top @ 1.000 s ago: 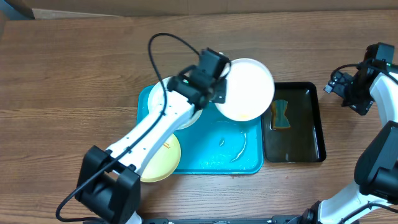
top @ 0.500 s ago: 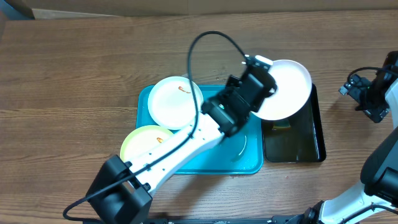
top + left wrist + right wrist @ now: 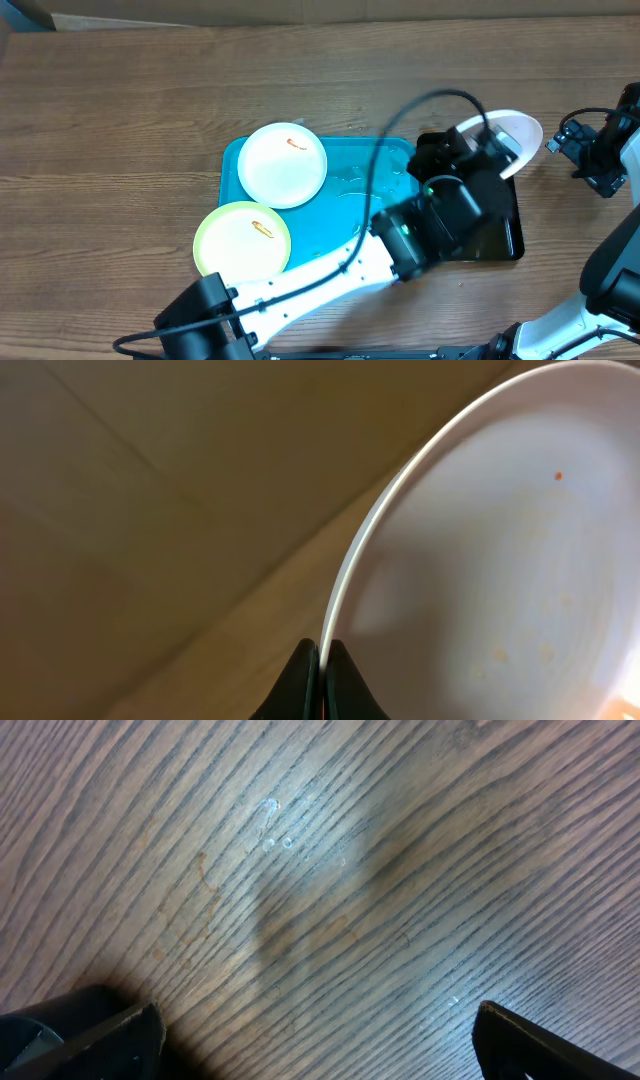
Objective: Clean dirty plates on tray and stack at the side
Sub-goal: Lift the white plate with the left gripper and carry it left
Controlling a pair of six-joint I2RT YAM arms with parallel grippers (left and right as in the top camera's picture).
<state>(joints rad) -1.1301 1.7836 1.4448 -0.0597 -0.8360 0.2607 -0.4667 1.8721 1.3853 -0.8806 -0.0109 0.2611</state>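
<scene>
My left gripper [image 3: 492,143] is shut on the rim of a white plate [image 3: 520,136] and holds it tilted above the far end of the black tray [image 3: 510,235]. In the left wrist view the fingers [image 3: 322,660] pinch the plate's edge [image 3: 480,560], which has a tiny orange speck. A second white plate [image 3: 283,165] with an orange smear and a pale yellow plate [image 3: 243,240] with a smear lie on the left of the turquoise tray [image 3: 385,165]. My right gripper [image 3: 590,150] is open and empty over bare wood [image 3: 320,880] at the right edge.
The black tray stands right of the turquoise tray and holds water. My left arm stretches across the turquoise tray's right half and hides part of both trays. Wet streaks show on the turquoise tray near its far rim.
My left gripper has carried the white plate to the right, from over the turquoise tray to over the black tray, tilting it on edge. The two plates on the tray are uncovered.
</scene>
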